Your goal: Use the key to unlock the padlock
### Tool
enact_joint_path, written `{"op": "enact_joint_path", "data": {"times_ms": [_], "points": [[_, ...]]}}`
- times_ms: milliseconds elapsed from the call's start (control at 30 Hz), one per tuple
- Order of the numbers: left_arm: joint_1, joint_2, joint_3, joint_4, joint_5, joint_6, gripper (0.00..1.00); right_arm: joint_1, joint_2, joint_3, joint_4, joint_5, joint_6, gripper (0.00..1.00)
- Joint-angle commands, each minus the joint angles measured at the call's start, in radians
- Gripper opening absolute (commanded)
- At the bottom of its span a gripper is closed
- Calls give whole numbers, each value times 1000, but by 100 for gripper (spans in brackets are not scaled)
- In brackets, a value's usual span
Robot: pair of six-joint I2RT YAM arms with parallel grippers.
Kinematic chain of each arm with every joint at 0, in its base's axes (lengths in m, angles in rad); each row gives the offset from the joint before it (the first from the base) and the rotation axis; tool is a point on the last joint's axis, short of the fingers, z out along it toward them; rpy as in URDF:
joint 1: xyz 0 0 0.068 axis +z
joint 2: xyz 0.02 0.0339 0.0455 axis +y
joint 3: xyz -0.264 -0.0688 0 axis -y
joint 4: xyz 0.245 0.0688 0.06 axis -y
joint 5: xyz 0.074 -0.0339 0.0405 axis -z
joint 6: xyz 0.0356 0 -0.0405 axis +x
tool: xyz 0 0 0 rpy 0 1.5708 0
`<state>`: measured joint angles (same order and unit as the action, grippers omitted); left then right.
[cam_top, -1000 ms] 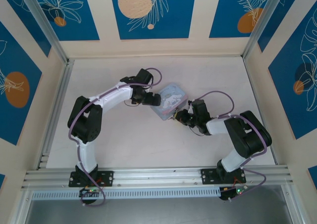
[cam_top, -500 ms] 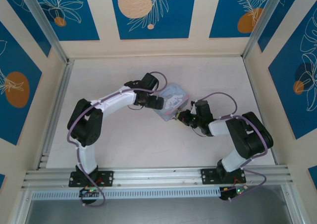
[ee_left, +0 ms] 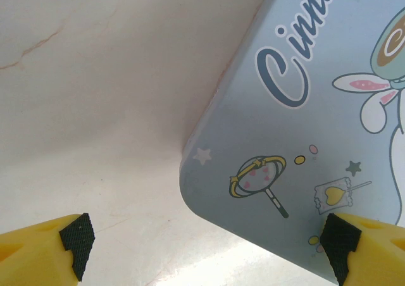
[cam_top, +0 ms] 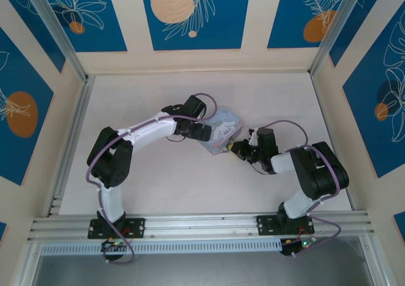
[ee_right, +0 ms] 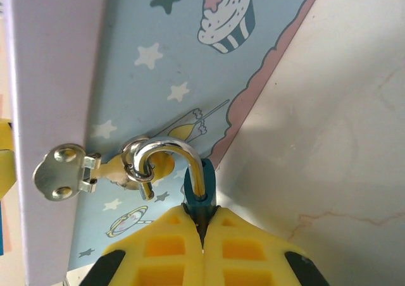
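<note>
Right wrist view, nearest first: the right gripper (ee_right: 202, 215) has its yellow jaws pressed together on the lower end of the padlock (ee_right: 200, 190), whose teal body runs down into the pinch. Whether the key is caught in there too I cannot tell. Beyond the body, the silver shackle (ee_right: 168, 148) curves up and hooks through the ring of the hasp (ee_right: 63, 172) on the pale blue tin (ee_right: 158, 52), with the table (ee_right: 329, 140) to the right. The shackle's short end seems to hang free of the body, so the lock may already be sprung, though that is only a guess.

Farther off, in the left wrist view, the left gripper (ee_left: 207, 247) has its jaws wide apart, straddling a corner of the tin and gripping nothing.

In the top view, over the last second the right arm has drawn back a little toward its own side with the padlock in its grip. The tin has slid slightly with it, and the left arm has moved in closer on the tin's opposite side. I judge that the tin needs bracing by the left jaws.
</note>
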<state>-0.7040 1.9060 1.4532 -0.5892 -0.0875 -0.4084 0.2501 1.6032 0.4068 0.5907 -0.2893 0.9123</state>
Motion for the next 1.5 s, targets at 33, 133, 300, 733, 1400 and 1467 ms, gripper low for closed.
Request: {"op": "enact_joint_path", "data": {"times_ms": [33, 133, 300, 733, 1400, 1467], "points": [[-18, 62, -54, -109, -31, 37, 94, -22, 23, 31, -31, 41, 62, 0], [-17, 65, -53, -108, -28, 36, 94, -25, 27, 49, -62, 69, 107, 0], [-18, 72, -51, -107, -18, 32, 93, -16, 35, 81, -76, 104, 180, 0], [-17, 85, -49, -104, 3, 22, 92, -104, 18, 169, -213, 121, 164, 0], [84, 47, 145, -140, 10, 86, 100, -274, -254, 93, -511, 60, 53, 65], [94, -1, 143, -132, 12, 86, 100, -282, -325, 97, -571, 75, 52, 73]]}}
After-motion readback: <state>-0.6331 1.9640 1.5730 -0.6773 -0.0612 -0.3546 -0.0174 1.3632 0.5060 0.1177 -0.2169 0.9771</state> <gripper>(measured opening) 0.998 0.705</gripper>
